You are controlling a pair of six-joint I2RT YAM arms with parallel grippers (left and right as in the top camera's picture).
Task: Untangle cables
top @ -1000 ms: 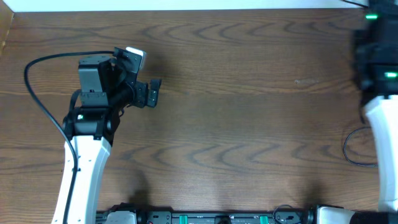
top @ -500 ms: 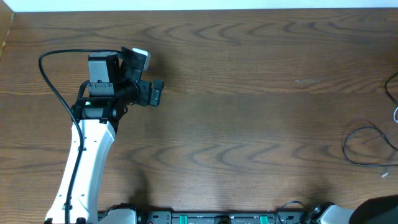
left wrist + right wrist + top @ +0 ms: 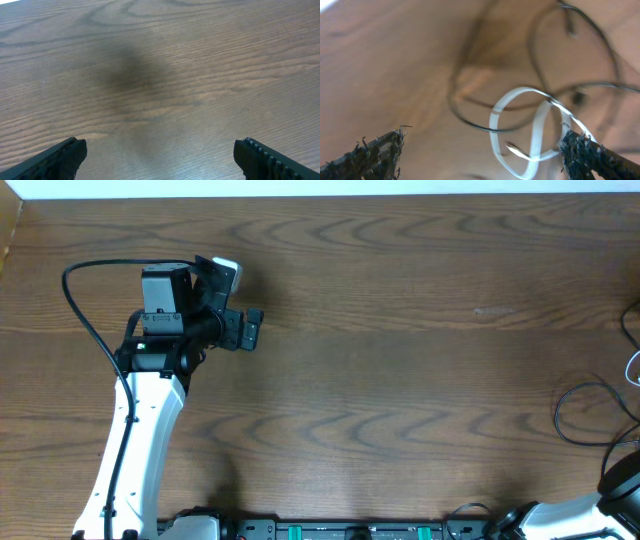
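Note:
The cables lie at the table's right edge. In the overhead view a thin black cable [image 3: 578, 416] loops there, with a bit of white cable [image 3: 634, 366] beside it. The right wrist view shows the white flat cable [image 3: 501, 114] curled in a loop, crossed by black cable loops [image 3: 461, 111]. My right gripper [image 3: 482, 159] is open above them. The white loop sits between its fingers, close to the right fingertip [image 3: 585, 152], and nothing is gripped. My left gripper [image 3: 160, 159] is open over bare wood, far from the cables, and shows at the left of the overhead view [image 3: 238, 302].
The wooden table [image 3: 400, 360] fills the overhead view. The left arm's thick black lead [image 3: 80, 320] arcs at the far left. A dark part of the right arm [image 3: 622, 476] shows in the bottom right corner. The table's far edge runs along the top.
The right arm has pulled back from the far right to the bottom right corner and its gripper has opened, uncovering the cables at the right edge. The left arm dipped slightly, then stayed still.

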